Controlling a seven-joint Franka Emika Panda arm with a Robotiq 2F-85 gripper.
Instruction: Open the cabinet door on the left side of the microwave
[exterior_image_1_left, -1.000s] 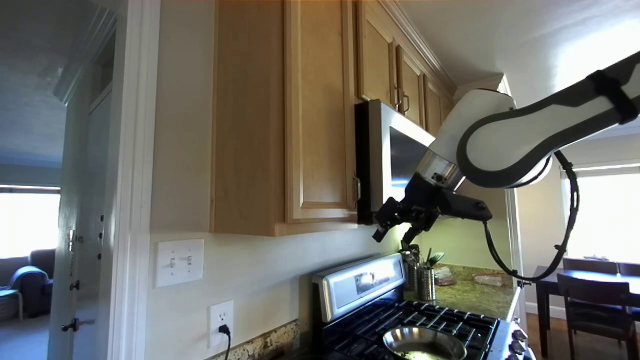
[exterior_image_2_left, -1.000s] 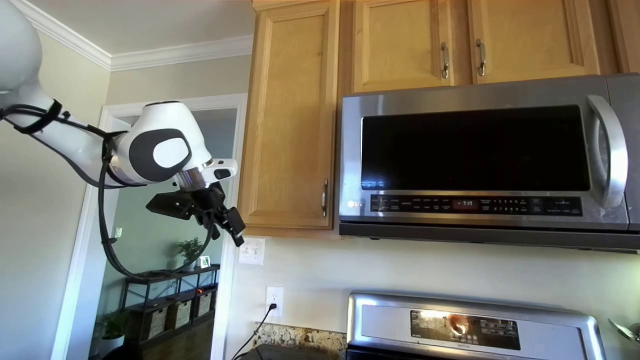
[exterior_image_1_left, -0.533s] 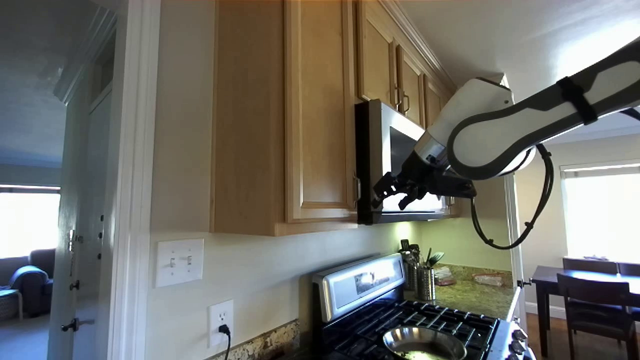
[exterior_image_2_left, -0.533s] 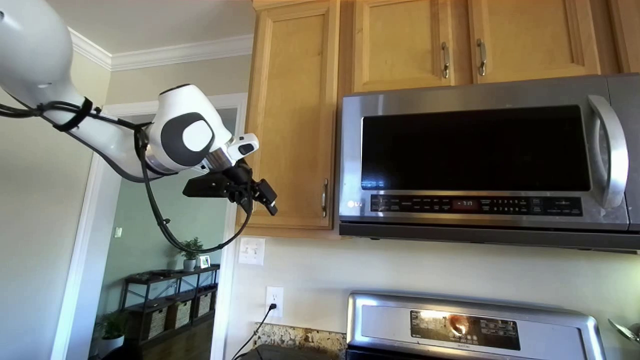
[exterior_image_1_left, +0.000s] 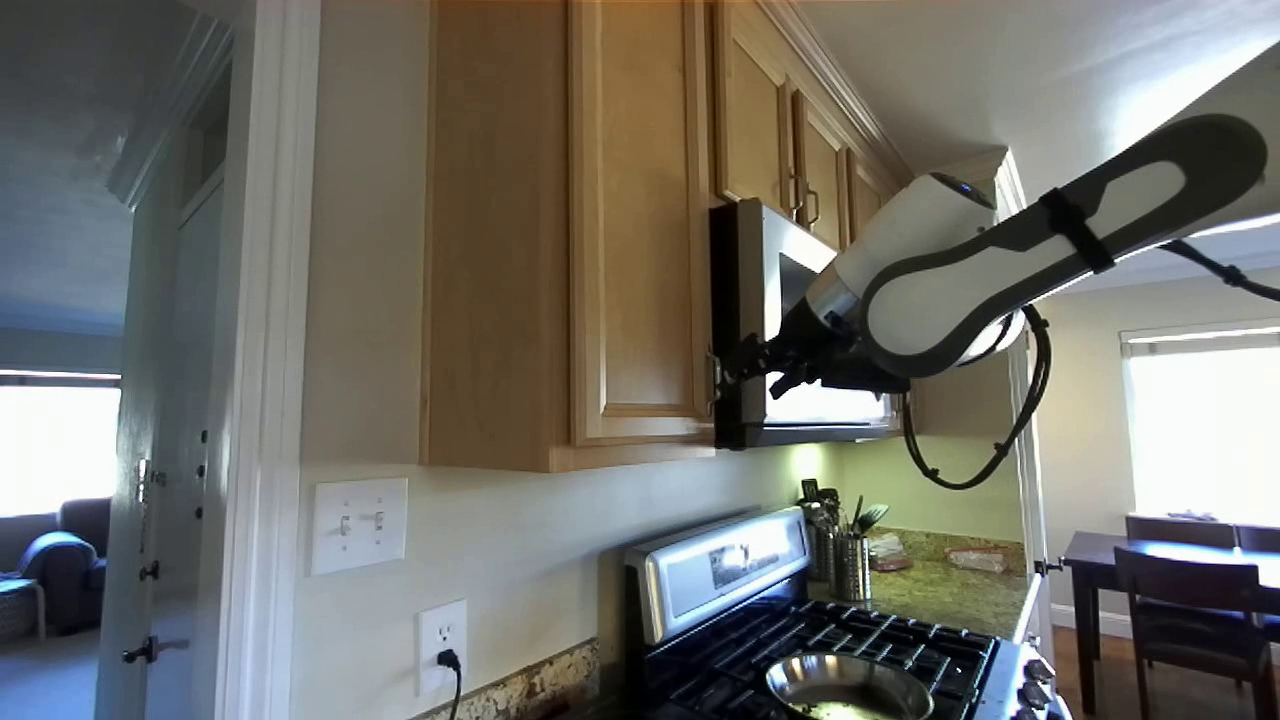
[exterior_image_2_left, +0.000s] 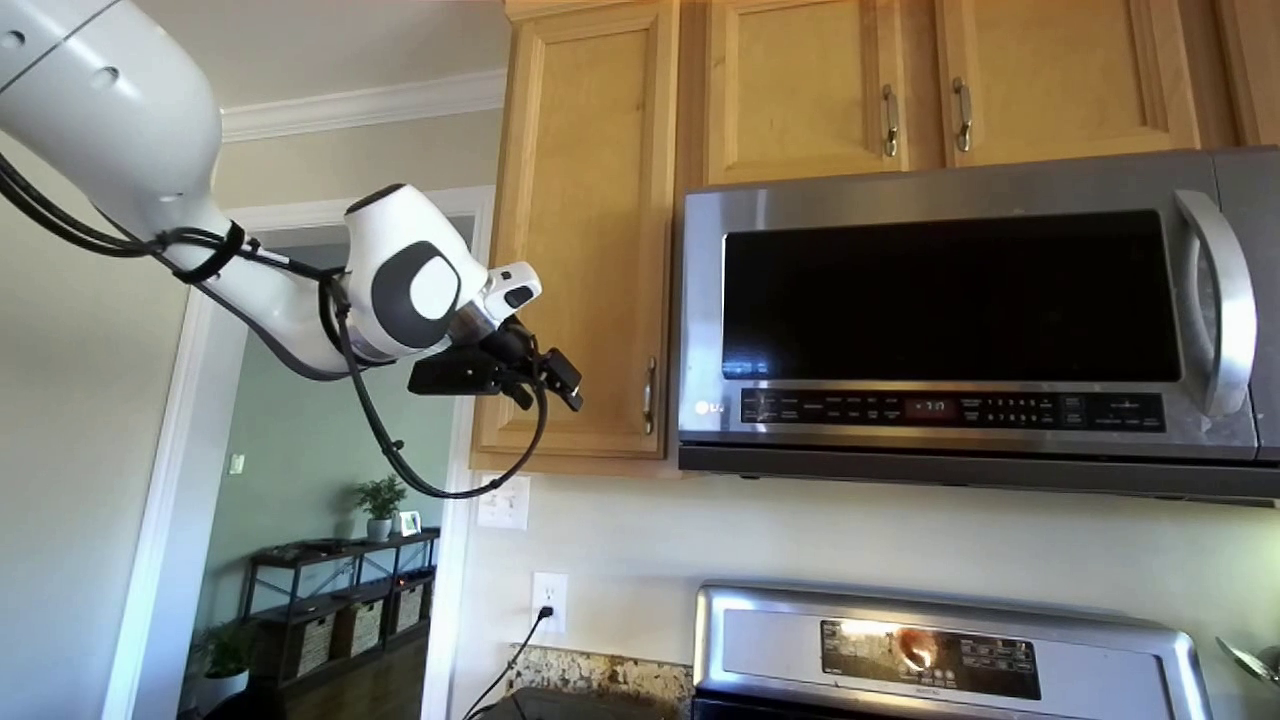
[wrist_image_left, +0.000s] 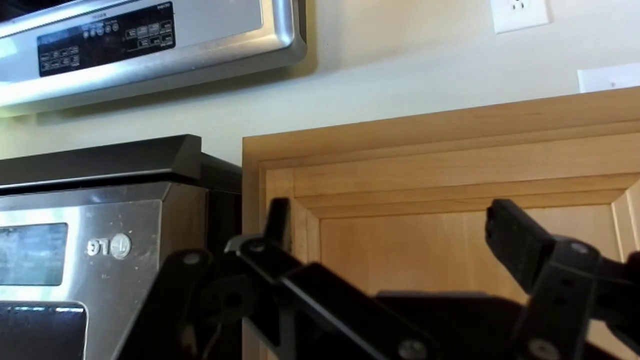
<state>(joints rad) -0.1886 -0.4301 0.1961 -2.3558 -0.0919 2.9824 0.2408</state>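
The tall honey-coloured cabinet door is shut and shows in both exterior views. Its slim silver bar handle is at the lower right of the door. The steel microwave is right of the door. My gripper is open and empty in front of the door's lower part, close to handle height; in an exterior view it is left of the handle. The wrist view is upside down; my spread fingers frame the door panel. The handle is hidden there, and I cannot tell whether a finger touches it.
Shorter wooden doors are above the microwave. A gas stove with a steel pan stands below. Utensil holders stand on the counter. A light switch and an outlet with a cord are on the wall.
My gripper has risen from below the door's bottom edge and moved closer to the handle and the door face. The door has not moved.
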